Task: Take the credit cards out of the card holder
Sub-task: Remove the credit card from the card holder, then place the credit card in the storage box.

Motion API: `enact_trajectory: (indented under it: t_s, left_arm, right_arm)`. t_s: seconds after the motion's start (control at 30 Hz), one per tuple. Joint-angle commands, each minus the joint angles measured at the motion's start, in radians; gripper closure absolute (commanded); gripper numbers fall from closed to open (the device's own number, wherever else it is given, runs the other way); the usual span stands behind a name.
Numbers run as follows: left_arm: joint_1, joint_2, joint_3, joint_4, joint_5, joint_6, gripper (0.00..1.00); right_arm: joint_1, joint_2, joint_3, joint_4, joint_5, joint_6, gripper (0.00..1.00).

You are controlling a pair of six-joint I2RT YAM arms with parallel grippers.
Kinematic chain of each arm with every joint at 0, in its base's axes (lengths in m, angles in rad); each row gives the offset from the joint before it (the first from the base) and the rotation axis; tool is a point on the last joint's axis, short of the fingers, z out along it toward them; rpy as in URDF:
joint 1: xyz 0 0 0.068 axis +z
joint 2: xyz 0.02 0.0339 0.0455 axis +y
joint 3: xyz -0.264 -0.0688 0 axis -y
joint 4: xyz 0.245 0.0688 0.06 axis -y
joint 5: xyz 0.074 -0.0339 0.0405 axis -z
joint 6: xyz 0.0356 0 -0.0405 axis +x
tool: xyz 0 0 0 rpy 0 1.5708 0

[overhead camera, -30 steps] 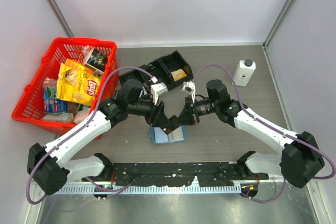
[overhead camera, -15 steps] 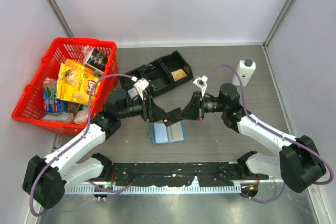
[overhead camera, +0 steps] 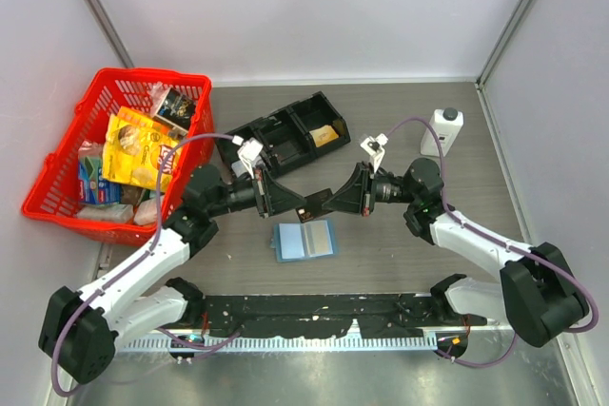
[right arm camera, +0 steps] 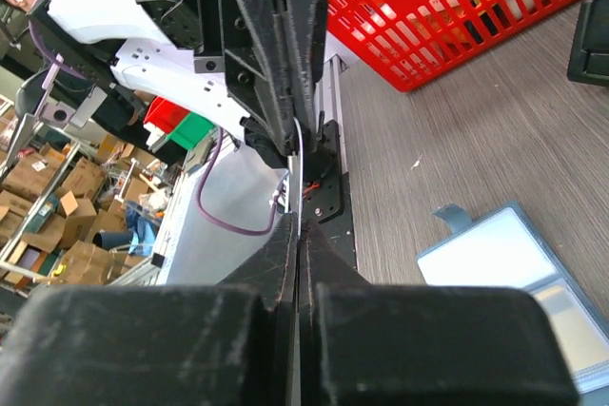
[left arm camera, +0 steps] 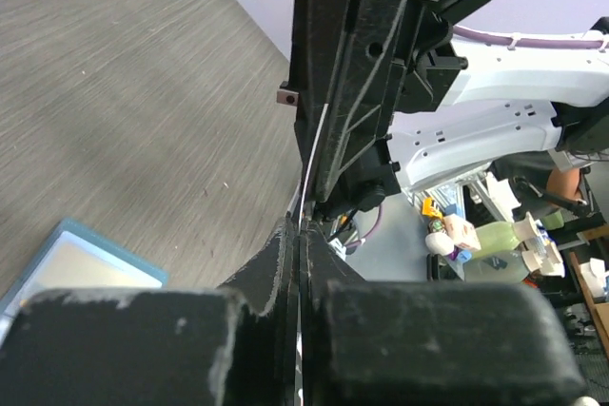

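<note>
Around the card holder (overhead camera: 304, 241) the table (overhead camera: 428, 121) carries a red basket (overhead camera: 152, 74) well off to its left and a black tray (overhead camera: 285, 130) beyond it. The holder lies open and flat. Just beyond it and above it, my left tool (overhead camera: 303, 204) and right tool (overhead camera: 328, 202) meet tip to tip.

From overhead a dark card shows between the tips. My wrist views show it: a credit card (left arm camera: 314, 154) seen edge-on as a thin white line, with each tool's jaws pressed together on it from opposite ends.

A second ago both tools were a little lower, over the holder. Now they have drawn away from it toward the tray, and the holder lies fully uncovered.
</note>
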Motion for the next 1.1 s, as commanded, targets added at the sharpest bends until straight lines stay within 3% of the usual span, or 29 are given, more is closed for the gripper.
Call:
enact_trajectory:
  t_s: [0.0,0.03,0.07,0.1,0.2,0.33,0.57,1.07]
  left_arm:
    - [0.004,-0.005,0.048,-0.010,-0.014,0.044,1.00]
    - [0.004,0.000,0.067,-0.049,-0.027,0.068,1.00]
    - [0.006,0.006,0.094,-0.103,-0.054,0.102,1.00]
    - [0.006,0.012,0.116,-0.154,-0.086,0.143,1.00]
    - [0.022,0.061,0.202,-0.306,-0.209,0.243,1.00]
    - [0.075,0.184,0.311,-0.393,-0.341,0.331,1.00]
    - [0.176,0.472,0.536,-0.498,-0.447,0.403,1.00]
    - [0.210,0.957,0.892,-0.568,-0.464,0.464,1.00]
  right_arm:
    - [-0.006,0.002,-0.007,0.087,0.025,0.027,0.98]
    - [-0.008,0.002,-0.004,0.076,0.031,0.019,0.94]
    - [-0.014,-0.001,0.001,0.029,0.048,0.010,0.79]
    - [-0.017,-0.007,0.004,0.000,0.057,-0.020,0.74]
    - [-0.023,-0.055,0.025,-0.258,0.164,-0.140,0.48]
    - [-0.023,-0.147,0.053,-0.587,0.376,-0.346,0.35]
    - [-0.024,-0.282,0.036,-0.804,0.571,-0.468,0.34]
    - [-0.023,-0.386,0.027,-0.935,0.565,-0.530,0.34]
